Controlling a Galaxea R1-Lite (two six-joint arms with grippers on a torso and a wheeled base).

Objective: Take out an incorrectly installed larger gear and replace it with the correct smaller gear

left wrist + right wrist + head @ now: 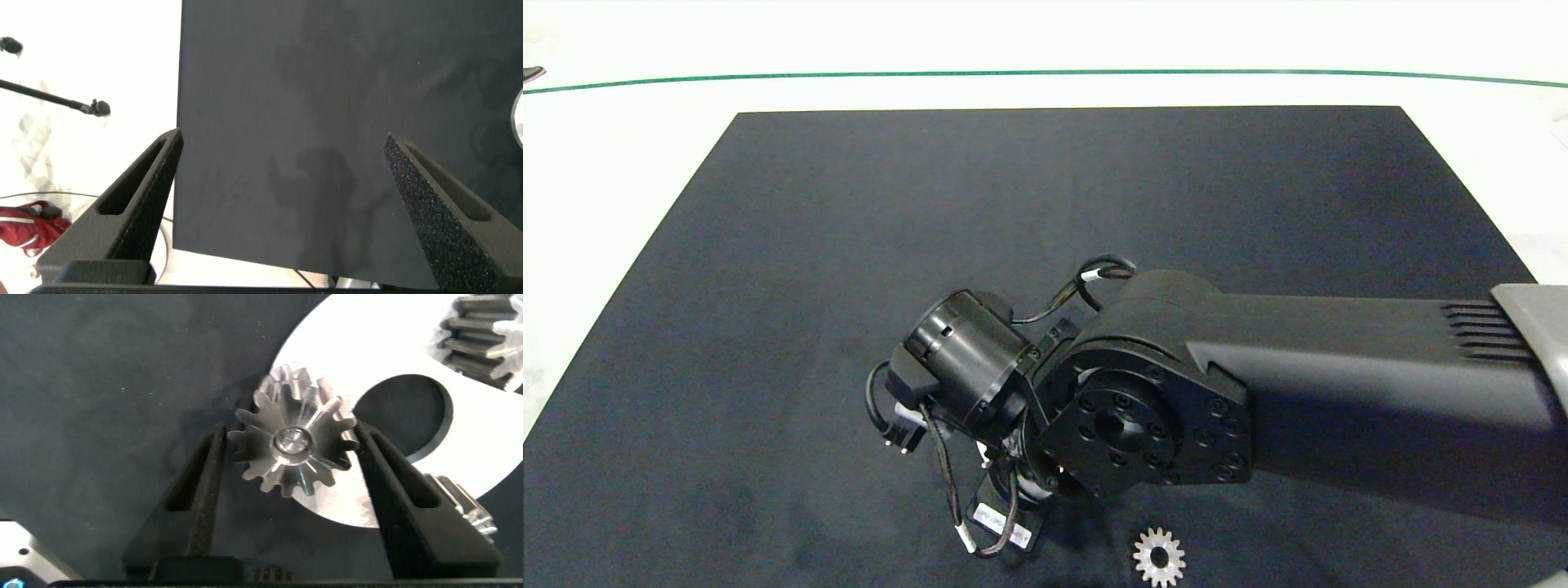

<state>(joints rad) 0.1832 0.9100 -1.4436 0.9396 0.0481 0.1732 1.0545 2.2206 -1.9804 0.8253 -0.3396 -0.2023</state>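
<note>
In the right wrist view the larger gear, silver with long pointed teeth, sits on a pin at the outer edge of a white ring plate. My right gripper straddles it, both fingers pressing against its teeth. In the head view the right arm reaches in over the mat and hides the gripper and the plate. A smaller gear lies flat on the mat near the front edge. My left gripper hangs open over the mat's side edge, holding nothing.
Two other small gears sit on the ring plate. A black mat covers the white table. A green line runs along the far side. A red object lies beyond the table.
</note>
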